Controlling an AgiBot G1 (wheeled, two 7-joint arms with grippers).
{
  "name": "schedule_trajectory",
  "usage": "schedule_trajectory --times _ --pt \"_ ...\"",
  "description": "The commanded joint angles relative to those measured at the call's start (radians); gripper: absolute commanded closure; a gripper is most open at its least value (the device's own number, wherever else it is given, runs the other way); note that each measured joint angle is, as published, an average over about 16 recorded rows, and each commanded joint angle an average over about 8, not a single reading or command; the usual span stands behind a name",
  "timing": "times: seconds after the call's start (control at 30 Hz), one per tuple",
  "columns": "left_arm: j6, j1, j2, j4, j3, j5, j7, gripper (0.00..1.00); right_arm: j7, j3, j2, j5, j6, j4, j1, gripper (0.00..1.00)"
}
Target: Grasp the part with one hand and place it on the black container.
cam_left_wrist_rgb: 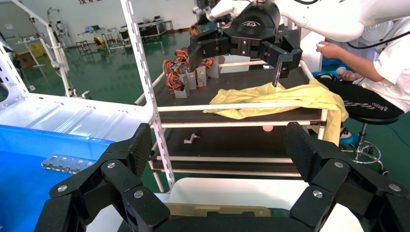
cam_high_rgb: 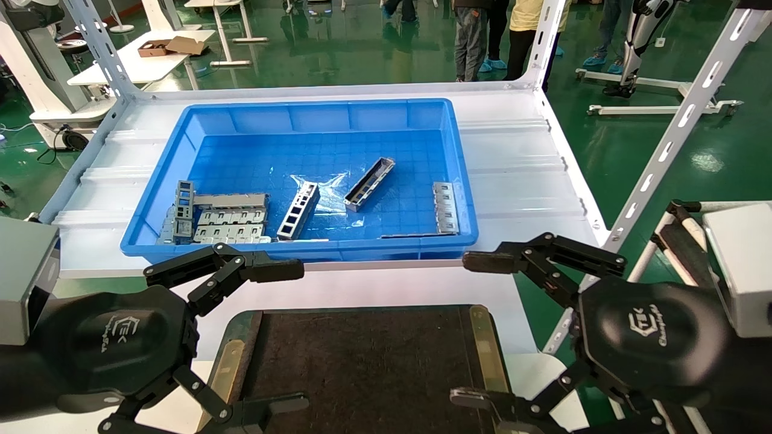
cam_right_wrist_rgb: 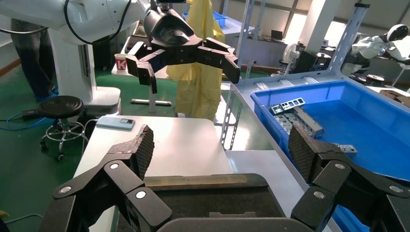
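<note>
While both tools hang spread and empty over the counter's near edge, left tool and right tool flank the flat black felt tray; beyond it, the slim grey channel bar lies mid-floor in the blue plastic bin, flat silver tabbed plates filling its near-left corner.

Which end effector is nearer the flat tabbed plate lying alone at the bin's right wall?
Right. The right end effector hovers open just outside the blue bin below that plate; the left end effector hovers open over the tray's opposite side.
</note>
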Motion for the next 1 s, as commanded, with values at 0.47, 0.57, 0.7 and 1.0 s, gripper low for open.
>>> schedule_trajectory --times 0.47,0.57,0.7,1.0 --pt "0.0 0.0 0.0 0.0 0.0 0.0 0.0 0.0 0.0 0.0 0.0 0.0 0.0 0.0 0.0 0.0" --pt "0.0 0.0 0.0 0.0 0.0 0.0 0.0 0.0 0.0 0.0 0.0 0.0 0.0 0.0 0.0 0.0" --pt "0.0 0.0 0.0 0.0 0.0 0.0 0.0 0.0 0.0 0.0 0.0 0.0 0.0 0.0 0.0 0.0" --pt "0.0 0.0 0.0 0.0 0.0 0.0 0.0 0.0 0.0 0.0 0.0 0.0 0.0 0.0 0.0 0.0"
